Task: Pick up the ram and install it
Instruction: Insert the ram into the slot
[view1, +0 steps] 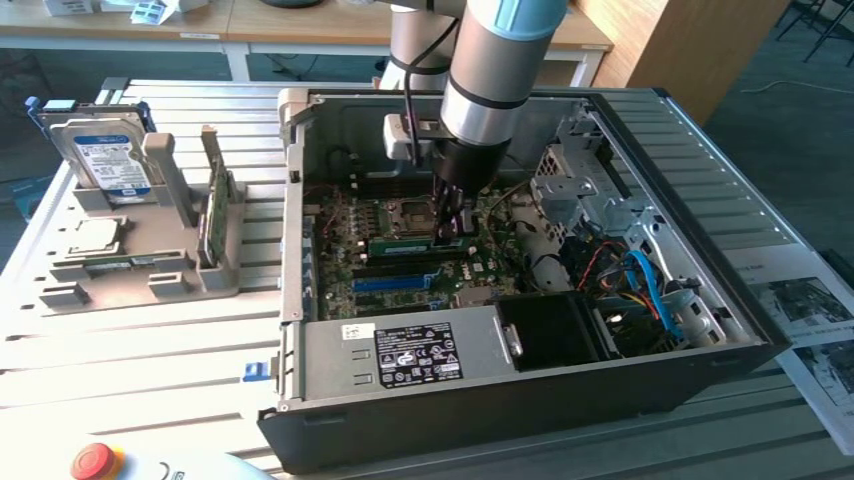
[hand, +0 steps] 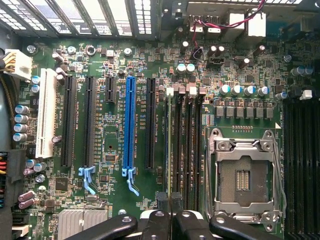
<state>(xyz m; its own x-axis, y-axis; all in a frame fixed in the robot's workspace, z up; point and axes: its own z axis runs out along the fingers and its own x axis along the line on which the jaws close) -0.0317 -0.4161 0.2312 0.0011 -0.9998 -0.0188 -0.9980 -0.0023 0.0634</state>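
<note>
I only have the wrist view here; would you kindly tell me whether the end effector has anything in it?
Observer: From the side, a green memory stick sits level at the end effector's tips, down at the circuit board.
Operator: Thank you. What stands outside the case?
Observer: A hard drive and a larger green card stand in a grey holder at the exterior view's left.
Operator: And beside the arm, inside the case?
Observer: Blue cables lie at the exterior view's right, apart from the arm.
</note>
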